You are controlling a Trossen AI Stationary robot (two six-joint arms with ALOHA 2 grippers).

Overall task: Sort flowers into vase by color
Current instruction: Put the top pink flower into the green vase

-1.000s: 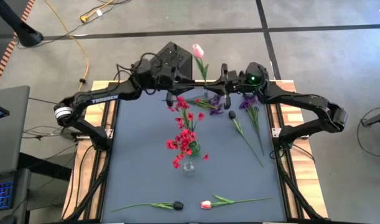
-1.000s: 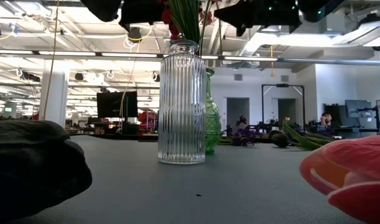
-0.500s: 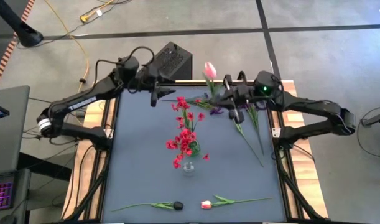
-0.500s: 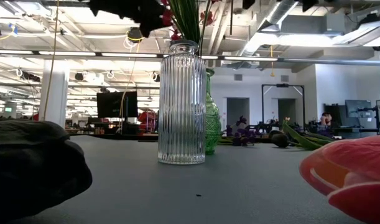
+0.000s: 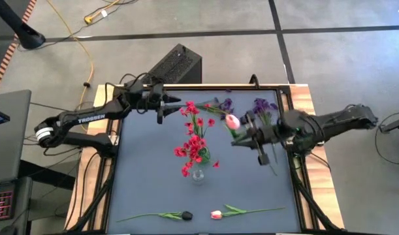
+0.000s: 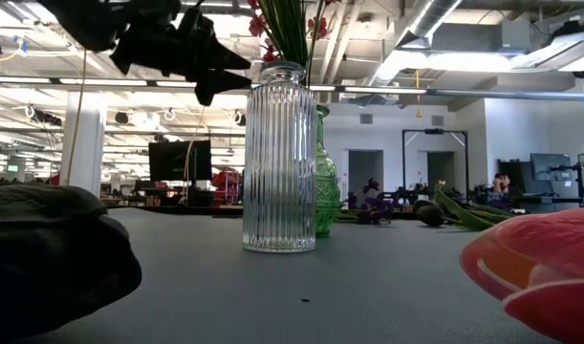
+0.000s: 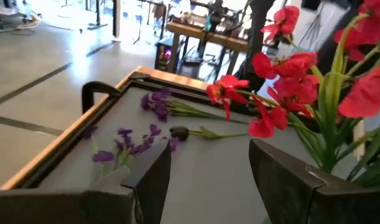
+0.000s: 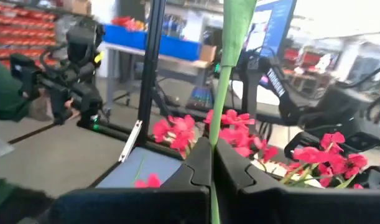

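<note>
My right gripper [image 5: 250, 135] hangs over the table's right half, shut on a pink tulip [image 5: 232, 121]. My left gripper [image 5: 161, 109] stands open and empty at the far left, beside the red flowers [image 5: 194, 142]. Those red flowers stick by their stems into a green vase. A clear ribbed vase [image 6: 279, 158] stands in front of it. Purple flowers [image 5: 263, 106] and a dark tulip [image 7: 179, 132] lie on the table at the far side. Another dark tulip [image 5: 186, 215] and another pink tulip [image 5: 216, 214] lie near the front edge. My right gripper pinches the tulip's green stem [image 8: 218, 118] between its two fingers, which lie level and across the stem. The stem runs up past the fingers to the blossom [image 5: 232, 121]. The tulip is lifted clear of the table.
A long-stemmed flower [image 5: 272, 163] lies on the mat under my right arm. A black box [image 5: 176, 64] sits beyond the table's far edge. A raised black frame [image 7: 96, 93] borders the mat. Bare mat shows at the left and between the clear vase and the front edge.
My left gripper has let go of the pink tulip, drawn back toward the table's left edge and sunk. My right gripper has carried the tulip from over the far edge toward the near and right side, and the blossom now leans toward the red flowers.
</note>
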